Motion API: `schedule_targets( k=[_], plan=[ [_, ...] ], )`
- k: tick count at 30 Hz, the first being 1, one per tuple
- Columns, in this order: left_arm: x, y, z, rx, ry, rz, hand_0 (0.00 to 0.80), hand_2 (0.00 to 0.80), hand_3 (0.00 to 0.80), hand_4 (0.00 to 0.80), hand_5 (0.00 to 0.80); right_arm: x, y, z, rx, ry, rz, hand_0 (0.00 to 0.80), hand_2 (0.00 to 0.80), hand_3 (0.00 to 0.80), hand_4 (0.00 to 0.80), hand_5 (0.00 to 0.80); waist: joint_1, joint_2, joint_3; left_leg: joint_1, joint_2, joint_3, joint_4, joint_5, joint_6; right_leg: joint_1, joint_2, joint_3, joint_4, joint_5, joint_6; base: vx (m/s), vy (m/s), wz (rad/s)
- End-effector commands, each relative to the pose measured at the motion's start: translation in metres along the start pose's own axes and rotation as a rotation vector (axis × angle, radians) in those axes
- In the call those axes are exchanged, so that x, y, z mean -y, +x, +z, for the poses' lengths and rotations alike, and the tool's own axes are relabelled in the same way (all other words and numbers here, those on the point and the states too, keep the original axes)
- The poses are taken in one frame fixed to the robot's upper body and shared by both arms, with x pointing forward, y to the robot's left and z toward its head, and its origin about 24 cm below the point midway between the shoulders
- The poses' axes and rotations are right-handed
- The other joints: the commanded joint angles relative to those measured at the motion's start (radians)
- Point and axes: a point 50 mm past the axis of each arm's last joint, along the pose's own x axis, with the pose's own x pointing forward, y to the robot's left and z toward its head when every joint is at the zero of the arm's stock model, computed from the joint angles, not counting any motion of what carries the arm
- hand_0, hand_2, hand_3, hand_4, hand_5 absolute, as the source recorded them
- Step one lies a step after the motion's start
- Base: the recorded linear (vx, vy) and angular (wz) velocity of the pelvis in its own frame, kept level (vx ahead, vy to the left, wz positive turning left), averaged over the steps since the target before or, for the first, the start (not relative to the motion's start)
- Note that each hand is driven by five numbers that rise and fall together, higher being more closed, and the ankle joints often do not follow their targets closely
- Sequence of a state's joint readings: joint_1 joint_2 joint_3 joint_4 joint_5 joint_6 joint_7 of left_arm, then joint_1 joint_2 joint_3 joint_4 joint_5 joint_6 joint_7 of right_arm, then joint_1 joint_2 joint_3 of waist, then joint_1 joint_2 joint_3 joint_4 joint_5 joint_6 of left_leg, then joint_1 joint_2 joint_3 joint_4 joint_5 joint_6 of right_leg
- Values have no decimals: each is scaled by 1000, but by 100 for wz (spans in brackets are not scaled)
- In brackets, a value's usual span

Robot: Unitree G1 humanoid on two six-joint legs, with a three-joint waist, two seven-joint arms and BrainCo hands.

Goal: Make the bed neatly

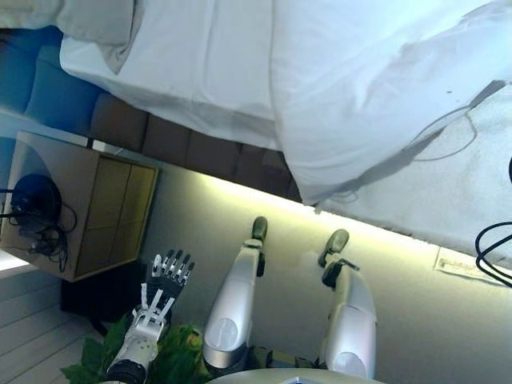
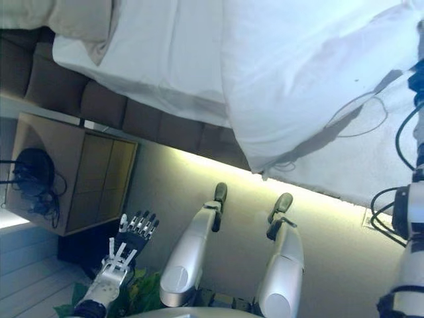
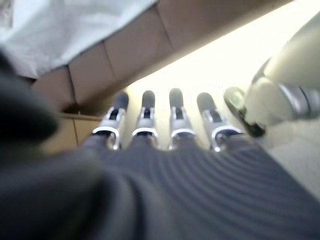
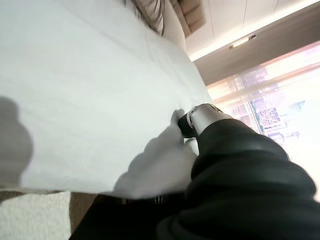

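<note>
A white duvet (image 1: 360,88) lies rumpled across the bed, one corner hanging over the near edge. A white sheet (image 1: 200,64) covers the mattress to its left, with a beige pillow (image 1: 96,20) at the far left. In the right wrist view my right hand (image 4: 200,117) pinches the duvet (image 4: 100,100) by its edge: the thumb presses into bunched cloth and the fingers are hidden beneath. My left hand (image 1: 166,280) hangs open over the floor, well short of the bed, with its fingers (image 3: 175,120) straight and holding nothing.
The brown padded bed base (image 1: 168,140) runs along the near side, lit from below. A wooden nightstand (image 1: 88,208) with a black device (image 1: 36,200) stands at the left. A green plant (image 1: 172,356) is under my left arm. More white bedding (image 1: 472,184) drapes at the right.
</note>
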State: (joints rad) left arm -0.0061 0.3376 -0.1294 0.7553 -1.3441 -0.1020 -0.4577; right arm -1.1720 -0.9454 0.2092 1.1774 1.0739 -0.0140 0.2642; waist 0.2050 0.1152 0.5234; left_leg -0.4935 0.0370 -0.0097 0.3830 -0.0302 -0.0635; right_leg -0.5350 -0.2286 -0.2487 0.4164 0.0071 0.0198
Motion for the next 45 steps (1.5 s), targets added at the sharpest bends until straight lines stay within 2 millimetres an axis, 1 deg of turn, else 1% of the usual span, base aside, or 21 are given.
schedule_targets(
  k=[1, 5, 6, 7, 9, 11, 14, 16, 17, 19, 23, 24, 25, 26, 29, 32, 34, 37, 39, 42, 45],
  plan=[
    [5, 5, 39, 106, 123, -27, 0, 0, 0, 0, 0, -31, 5, 18, 98, 59, 196, 800, 800, 800, 800, 800, -7, -37, -27, 40, 27, 14, -90, 50, -11, 93, -5, -31, 30, -106, 44, 59, 34, -6],
    [48, 32, 68, 205, 184, -146, 0, 0, 0, 0, 0, -41, 5, -16, 15, 120, 252, 800, 800, 800, 800, 800, -19, -56, -72, 122, 34, 22, -172, 64, -18, 190, 14, -50, -87, -73, 59, 43, 23, -8],
    [55, 36, 73, 226, 199, -160, 0, 0, 0, 0, 0, -43, 4, -22, -3, 130, 261, 800, 800, 800, 800, 800, -21, -59, -82, 137, 36, 24, -189, 69, -21, 207, 18, -54, -108, -67, 60, -56, 30, -7],
    [65, 41, 81, 252, 220, -179, 0, 0, 0, 0, 0, -45, 4, -29, -29, 129, 262, 800, 800, 800, 800, 800, -24, -63, -89, 145, 38, 30, -209, 98, -15, 222, 22, -64, -141, -31, 54, -49, 24, -8],
    [85, 50, 91, 290, 234, -219, 0, 0, 0, 0, 0, -50, 2, -47, -103, 133, 267, 800, 800, 800, 800, 800, -33, -77, -116, 188, 43, 36, -254, 108, -22, 270, 33, -66, -200, -14, 59, -3, -2, -12],
    [101, 59, 96, 305, 246, -237, 0, 0, 0, 0, 0, -49, -2, -64, -161, 143, 268, 800, 800, 800, 800, 800, -41, -91, -146, 232, 50, 43, -293, 115, -27, 321, 41, -72, -252, 0, 64, 63, -14, -12],
    [124, 74, 87, 255, 288, -256, 0, 0, 0, 0, 0, -55, -7, -89, -234, 164, 280, 800, 800, 800, 800, 800, -55, -111, -192, 297, 59, 59, -339, 118, -33, 391, 49, -74, -319, 19, 70, 88, -9, -9],
    [137, 82, 73, 187, 327, -299, 0, 0, 0, 0, 0, -60, -10, -100, -279, 192, 300, 800, 800, 800, 800, 800, -66, -119, -228, 341, 67, 71, -363, 116, -35, 437, 55, -76, -354, 26, 73, 146, 5, -14],
    [144, 86, 61, 143, 343, -315, 0, 0, 0, 0, 0, -62, -13, -108, -308, 192, 310, 800, 800, 800, 800, 800, -73, -121, -253, 367, 72, 77, -377, 114, -38, 464, 57, -76, -375, 31, 77, 157, 21, -13],
    [153, 90, 47, 100, 341, -324, 0, 0, 0, 0, 0, -68, -16, -119, -342, 189, 318, 800, 800, 800, 800, 800, -82, -123, -280, 400, 76, 85, -394, 113, -40, 495, 59, -73, -397, 38, 81, 147, 21, -11],
    [166, 95, 9, -54, 340, -333, 0, 0, 0, 0, 0, -77, -19, -133, -381, 192, 312, 800, 800, 800, 800, 800, -93, -132, -327, 448, 79, 92, -420, 109, -41, 540, 66, -72, -418, 41, 85, 154, -2, -8],
    [168, 94, -4, -110, 326, -338, 0, 0, 0, 0, 0, -78, -20, -135, -391, 192, 312, 800, 800, 800, 800, 800, -97, -134, -339, 461, 80, 94, -426, 107, -41, 553, 68, -70, -424, 40, 86, 104, -9, -7],
    [168, 94, -7, -134, 318, -337, 0, 0, 0, 0, 0, -78, -20, -136, -393, 193, 312, 800, 800, 800, 800, 800, -98, -136, -343, 459, 80, 95, -427, 109, -40, 552, 67, -71, -426, 43, 86, 104, -5, -10],
    [169, 94, -19, -190, 302, -335, 0, 0, 0, 0, 0, -80, -21, -138, -401, 192, 315, 800, 800, 800, 800, 800, -102, -138, -351, 468, 80, 96, -432, 108, -41, 560, 70, -68, -430, 43, 86, 83, -2, -11],
    [167, 90, -47, -336, 196, -335, 0, 0, 0, 0, 0, -85, -23, -142, -419, 191, 326, 800, 800, 800, 800, 800, -113, -144, -372, 491, 83, 104, -446, 102, -41, 576, 73, -62, -438, 41, 90, 110, -11, -9],
    [160, 81, -79, -509, 82, -319, 0, 0, 0, 0, 0, -93, -24, -146, -433, 193, 345, 800, 800, 800, 800, 800, -125, -153, -383, 511, 87, 113, -450, 93, -40, 586, 76, -50, -435, 36, 92, 104, -24, -5],
    [158, 75, -93, -582, -51, -314, 0, 0, 0, 0, 0, -98, -25, -148, -439, 205, 362, 800, 800, 800, 800, 800, -134, -159, -387, 520, 93, 119, -450, 88, -38, 589, 81, -41, -429, 29, 91, 92, -27, -3],
    [156, 68, -109, -655, -239, -273, 0, 0, 0, 0, 0, -106, -28, -156, -454, 220, 377, 800, 800, 800, 800, 800, -142, -174, -390, 535, 95, 123, -451, 79, -36, 599, 89, -33, -423, 18, 89, 105, -57, -4],
    [155, 64, -119, -700, -353, -234, 0, 0, 0, 0, 0, -116, -30, -160, -462, 236, 388, 800, 800, 800, 800, 800, -147, -194, -391, 543, 102, 130, -453, 72, -37, 602, 97, -28, -423, 16, 90, 66, -124, -6],
    [153, 57, -131, -757, -462, -185, 0, 0, 0, 0, 0, -123, -33, -164, -468, 262, 402, 800, 800, 800, 800, 800, -152, -228, -391, 550, 117, 144, -452, 64, -40, 607, 110, -24, -431, 17, 90, 56, -170, -9],
    [158, 52, -140, -783, -558, -182, 0, 0, 0, 0, 0, -130, -36, -168, -470, 277, 408, 800, 800, 800, 800, 800, -157, -246, -387, 554, 130, 155, -450, 60, -43, 608, 117, -18, -435, 20, 90, 40, -140, -15]
  ],
)
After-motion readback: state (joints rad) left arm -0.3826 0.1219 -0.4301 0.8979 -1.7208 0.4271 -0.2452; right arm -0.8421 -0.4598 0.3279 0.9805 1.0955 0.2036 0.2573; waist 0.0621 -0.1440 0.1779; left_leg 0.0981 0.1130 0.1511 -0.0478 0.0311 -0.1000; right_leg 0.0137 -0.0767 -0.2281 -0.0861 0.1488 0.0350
